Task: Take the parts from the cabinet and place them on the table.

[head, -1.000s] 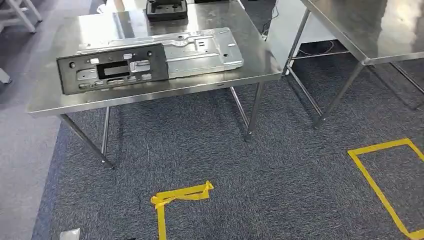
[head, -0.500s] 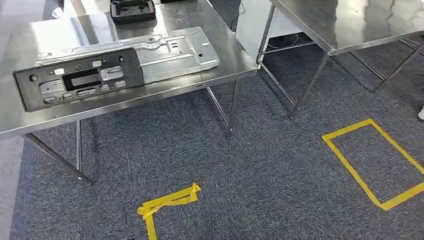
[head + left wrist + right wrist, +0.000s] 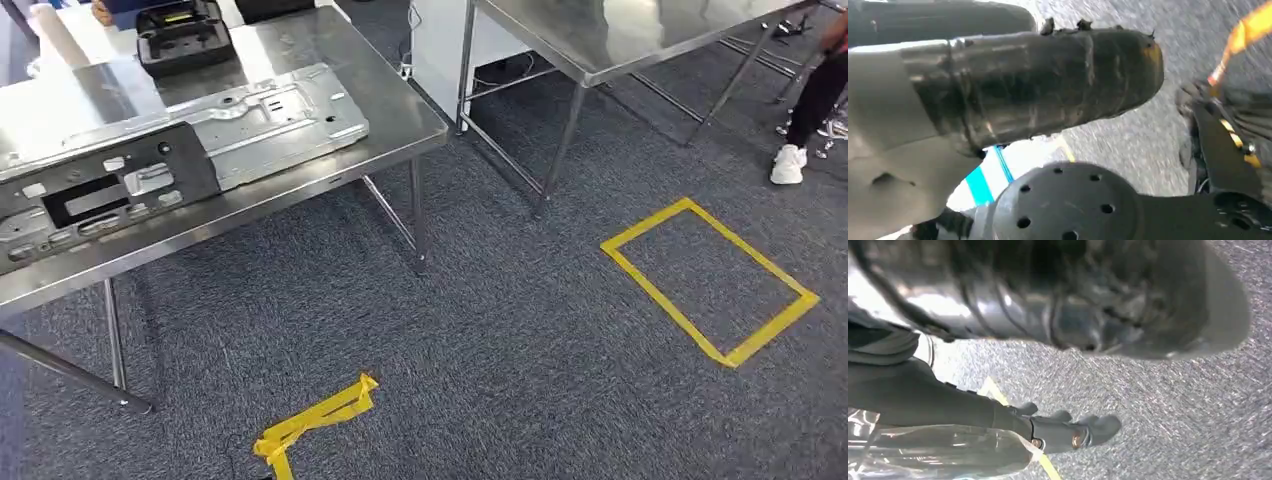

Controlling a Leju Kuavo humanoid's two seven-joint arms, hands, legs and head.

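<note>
Parts sit on the steel table (image 3: 395,120): black slotted panel (image 3: 95,195) near the table's front edge, leaning on the long silver sheet-metal plate (image 3: 235,125) just behind it, touching; black moulded tray (image 3: 183,35) further back on the table, apart from both. Second steel table (image 3: 600,35) stands to the right of the first, grey carpet (image 3: 500,330) under both. Yellow tape rectangle (image 3: 708,282) on carpet right of the table, yellow tape corner (image 3: 315,418) on carpet in front of it. Person's leg and white shoe (image 3: 788,165) beyond the second table. Left hand (image 3: 1013,95) close-up and blurred in left wrist view, fingers unclear, can't tell grip. Right hand (image 3: 1068,432) in right wrist view hangs over carpet, fingers slightly curled and apart, holding nothing.
</note>
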